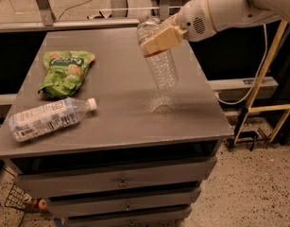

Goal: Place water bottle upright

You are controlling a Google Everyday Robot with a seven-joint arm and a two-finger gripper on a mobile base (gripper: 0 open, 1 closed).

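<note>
Clear ribbed water bottle, red band label, tilted above table; end effector clamped around upper part.

Lab or workshop: grey drawer cabinet, speckled floor at 5 o'clock, yellow frame at 3 o'clock; gripper clasping water bottle at 12 o'clock.

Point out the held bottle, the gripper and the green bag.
water bottle [164, 74]: camera view, ribbed lower body.
gripper [153, 43]: camera view, mid-air, clamped on bottle's upper part.
green bag [63, 71]: camera view, its middle.
</note>
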